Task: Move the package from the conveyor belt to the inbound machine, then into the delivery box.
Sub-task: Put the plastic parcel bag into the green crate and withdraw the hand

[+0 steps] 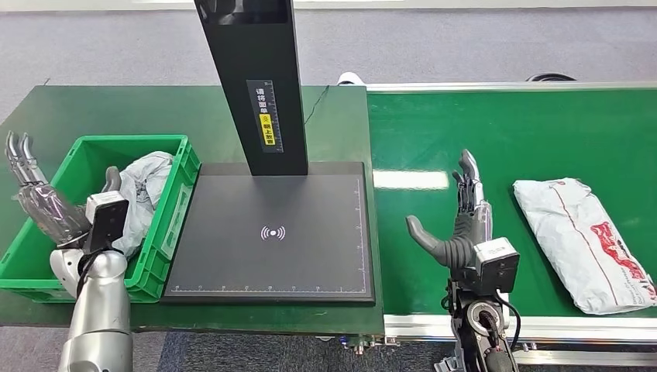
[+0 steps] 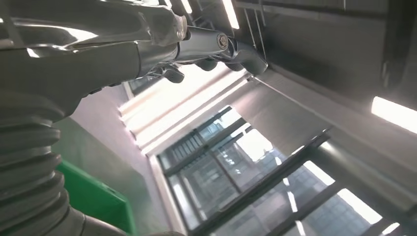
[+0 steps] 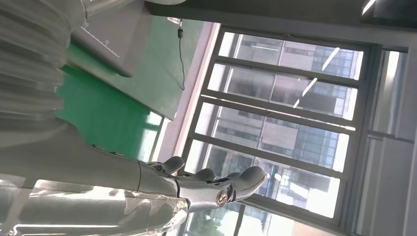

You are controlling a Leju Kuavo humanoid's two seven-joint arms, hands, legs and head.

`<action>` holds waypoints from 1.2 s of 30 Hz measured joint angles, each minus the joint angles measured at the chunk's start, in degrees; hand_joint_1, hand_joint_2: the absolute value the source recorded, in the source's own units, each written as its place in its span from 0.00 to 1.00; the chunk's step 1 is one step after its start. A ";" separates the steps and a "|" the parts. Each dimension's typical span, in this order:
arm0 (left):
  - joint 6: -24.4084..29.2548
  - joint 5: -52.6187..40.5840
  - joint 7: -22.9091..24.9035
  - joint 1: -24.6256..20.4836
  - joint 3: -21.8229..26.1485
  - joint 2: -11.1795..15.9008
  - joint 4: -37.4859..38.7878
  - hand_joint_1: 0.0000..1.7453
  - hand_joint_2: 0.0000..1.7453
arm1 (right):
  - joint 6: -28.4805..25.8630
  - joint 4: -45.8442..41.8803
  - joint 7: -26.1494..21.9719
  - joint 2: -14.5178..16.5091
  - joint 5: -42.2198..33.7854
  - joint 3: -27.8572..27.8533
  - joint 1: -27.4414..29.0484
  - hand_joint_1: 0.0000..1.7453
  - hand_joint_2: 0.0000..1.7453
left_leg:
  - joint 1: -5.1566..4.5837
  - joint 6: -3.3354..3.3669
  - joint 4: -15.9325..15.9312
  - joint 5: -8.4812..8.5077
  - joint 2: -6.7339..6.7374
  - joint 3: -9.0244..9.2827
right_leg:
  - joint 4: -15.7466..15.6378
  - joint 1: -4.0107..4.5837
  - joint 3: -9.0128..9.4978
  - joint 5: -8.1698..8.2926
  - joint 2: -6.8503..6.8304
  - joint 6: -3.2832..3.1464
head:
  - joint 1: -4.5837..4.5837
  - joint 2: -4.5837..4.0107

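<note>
We see the package (image 1: 586, 242) — a white poly mailer with red print — lying flat on the green conveyor belt (image 1: 434, 139), toward the belt's right side and slanted, its near end close to the belt's front rail. Nothing touches it. Just to its left, apart from it, the right robot hand (image 1: 459, 225) stands over the belt with its fingers (image 1: 469, 182) pointing away from the robot and its thumb spread out to the left; it holds nothing and is wide. In the right wrist view we see the same robot hand (image 3: 196, 184) with its fingers extended together and nothing between them.

Left of the belt, on the dark green worktop (image 1: 116, 112), sits the inbound machine (image 1: 271, 232) — a flat black scanning plate with a white signal mark at its centre and a black upright column at its rear edge. The plate is bare.

Touching the plate's left edge is the green delivery box (image 1: 175, 203), which contains a crumpled grey-white bag (image 1: 143, 194). The left robot hand (image 1: 42, 201) is raised above the box's left part, fingers upright and apart, holding nothing; in the left wrist view its fingers (image 2: 231, 51) appear extended.
</note>
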 joint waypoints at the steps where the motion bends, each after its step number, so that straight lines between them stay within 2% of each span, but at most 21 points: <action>1: -0.20 4.15 -0.02 0.82 -2.09 0.06 -1.38 0.00 1.00 | -0.05 0.13 -0.03 -0.01 -0.09 0.02 -0.10 0.00 1.00 | 0.00 0.00 0.00 0.00 -0.01 0.00 | 0.00 0.00 0.00 0.00 0.00 0.00 | 0.00 0.00; 4: -4.67 17.69 0.52 2.96 -9.24 0.53 -4.50 0.00 1.00 | -0.11 0.52 -0.11 -0.04 -0.35 0.04 -0.35 0.00 1.00 | 0.00 0.01 0.00 -0.01 -0.02 -0.01 | -0.01 -0.01 0.01 0.00 -0.02 0.00 | 0.00 0.00; 8: -20.11 32.37 4.23 5.04 -16.64 0.88 -7.28 0.00 1.00 | -0.01 1.20 -0.22 -0.16 -0.67 0.04 -0.92 0.00 1.00 | 0.00 0.01 0.00 0.00 -0.01 -0.01 | -0.01 -0.01 0.03 0.01 -0.03 0.00 | 0.00 0.00; 13: -26.06 36.96 5.50 6.48 -21.44 1.08 -8.72 0.00 1.00 | 0.29 2.10 -0.39 -0.29 -0.73 0.08 -1.49 0.00 1.00 | 0.00 0.01 0.00 0.00 0.00 0.00 | -0.01 -0.01 0.01 0.01 -0.02 0.00 | -0.01 0.00; 17: -37.91 42.95 7.80 7.78 -24.16 1.36 -8.67 0.00 1.00 | 1.43 2.97 -0.46 -0.34 -0.55 0.59 -1.82 0.00 1.00 | 0.00 0.01 0.00 -0.01 -0.01 -0.02 | -0.01 0.00 -0.01 0.00 -0.03 0.00 | -0.01 0.00; 19: -41.51 43.11 8.15 8.22 -26.19 1.33 -7.73 0.00 1.00 | 2.48 3.71 -0.22 -0.29 -0.48 1.13 -2.17 0.00 1.00 | 0.00 0.01 0.00 -0.01 0.00 -0.03 | -0.01 -0.01 -0.02 0.00 -0.02 0.00 | -0.01 0.00; 23: -45.05 43.46 8.14 8.25 -29.88 1.12 -3.64 0.00 1.00 | 4.46 7.11 2.80 0.04 -0.32 2.71 -3.74 0.00 1.00 | -0.01 0.02 0.00 -0.01 0.01 -0.02 | -0.02 -0.02 -0.01 0.01 -0.02 0.00 | -0.01 0.00; 29: -46.39 44.48 8.10 8.14 -32.43 0.89 1.51 0.00 1.00 | 4.80 13.08 6.24 0.46 -0.09 4.31 -6.02 0.00 1.00 | -0.01 0.01 0.00 0.00 -0.01 -0.01 | -0.01 -0.01 -0.01 0.01 -0.02 0.00 | -0.01 0.00; 36: -42.04 42.73 10.15 7.89 -33.49 0.62 5.54 0.00 1.00 | 8.29 19.49 10.10 0.64 -2.60 4.50 -7.77 0.00 1.00 | -0.01 0.01 0.00 -0.01 -0.01 -0.06 | -0.01 -0.01 -0.04 0.00 -0.02 0.00 | -0.01 0.00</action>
